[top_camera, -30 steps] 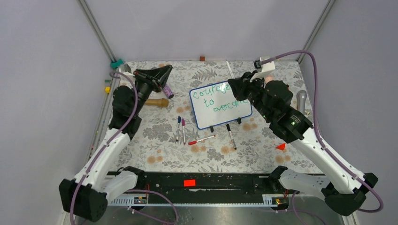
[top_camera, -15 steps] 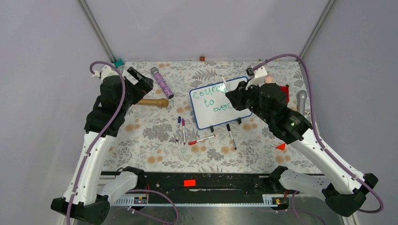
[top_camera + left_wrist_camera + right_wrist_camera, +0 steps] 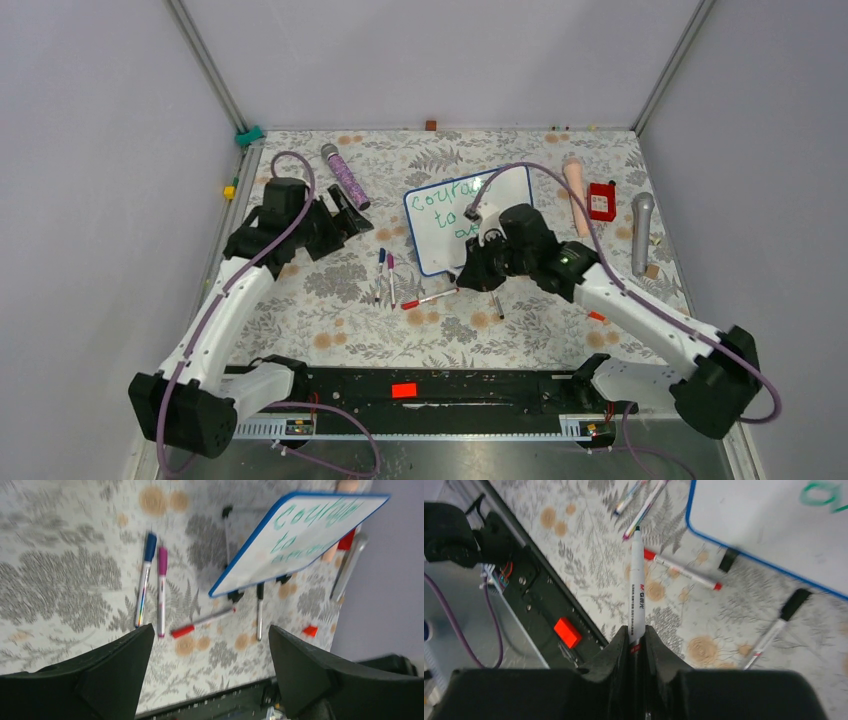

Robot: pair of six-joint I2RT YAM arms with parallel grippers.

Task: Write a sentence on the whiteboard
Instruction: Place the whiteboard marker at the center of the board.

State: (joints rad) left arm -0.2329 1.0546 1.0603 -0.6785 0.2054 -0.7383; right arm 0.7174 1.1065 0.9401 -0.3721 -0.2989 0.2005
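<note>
**Finding 1: holding arm.** The right gripper (image 3: pixel 636 632) is clamped on a white marker (image 3: pixel 637 590), gripped low on its barrel. The marker's long axis runs straight out from the fingers. Its tip is aimed at the flowered cloth, not at the board.

**Finding 2: task object.** The whiteboard (image 3: pixel 438 245) stands propped at mid-table on its black clip feet (image 3: pixel 727 560). From the held marker's tip it lies ahead and off to the right in the wrist view, apart from it. The sentence (image 3: pixel 310 527) is read in green as "courage / to / overcome". In the overhead view its lower lines are partly covered by the right arm.

**Finding 3: idle arm.** The left gripper (image 3: pixel 210 635) is spread wide and holds nothing. It is placed left of the board, and the right arm is judged the nearer.

**Finding 4: obstructions.**
- A red-capped marker (image 3: pixel 681 572) lies just ahead of the held tip, and a black-capped marker (image 3: pixel 781 615) lies to its right.
- A blue marker (image 3: pixel 145 580) and a pink marker (image 3: pixel 161 590) lie side by side further left.

Any set-down would need a gap among these.

**Finding 5: reservation.** Whether the held marker is capped cannot be settled, as its tip is small and dark.
</note>
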